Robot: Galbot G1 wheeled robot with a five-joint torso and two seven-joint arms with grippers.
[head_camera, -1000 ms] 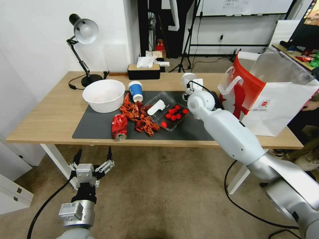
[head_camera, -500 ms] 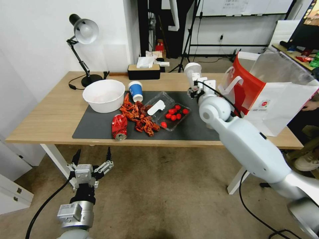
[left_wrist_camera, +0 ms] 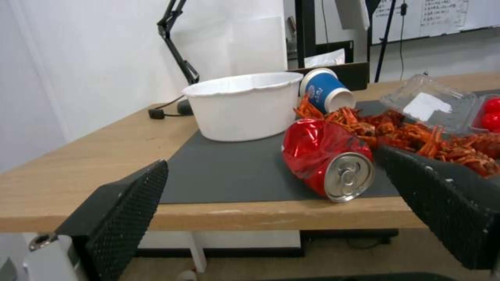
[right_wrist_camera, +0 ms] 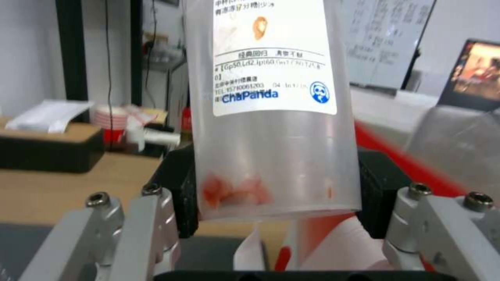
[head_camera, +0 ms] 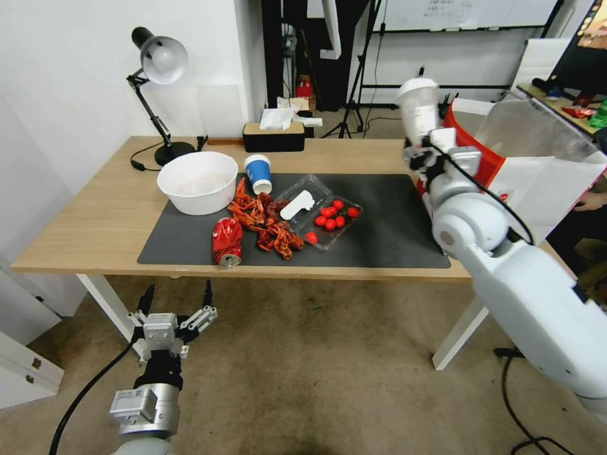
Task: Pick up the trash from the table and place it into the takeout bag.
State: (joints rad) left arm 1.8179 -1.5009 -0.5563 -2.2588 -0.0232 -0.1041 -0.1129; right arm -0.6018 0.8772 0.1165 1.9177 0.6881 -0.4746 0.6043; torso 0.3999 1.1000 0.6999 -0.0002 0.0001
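My right gripper [head_camera: 429,146] is shut on a clear labelled plastic cup [head_camera: 418,109], held upright in the air beside the red side panel of the white takeout bag [head_camera: 537,183]. In the right wrist view the cup [right_wrist_camera: 271,117] sits between the black pads [right_wrist_camera: 179,191], with pink residue at its bottom. On the table's [head_camera: 95,221] dark mat [head_camera: 392,221] lie a crushed red can [head_camera: 226,240], a tipped blue paper cup [head_camera: 258,172] and crayfish shells [head_camera: 265,222]. My left gripper [head_camera: 175,308] hangs open in front of the table's front edge, facing the can [left_wrist_camera: 325,164].
A white bowl [head_camera: 197,181] and a clear clamshell tray with cherry tomatoes [head_camera: 324,213] also sit on the mat. A desk lamp [head_camera: 158,63] and a tissue box [head_camera: 274,136] stand at the back edge. The mat's right third is bare.
My right arm has lifted the plastic cup off the mat and carried it up and to the right, to the takeout bag's side. The left arm stays still.
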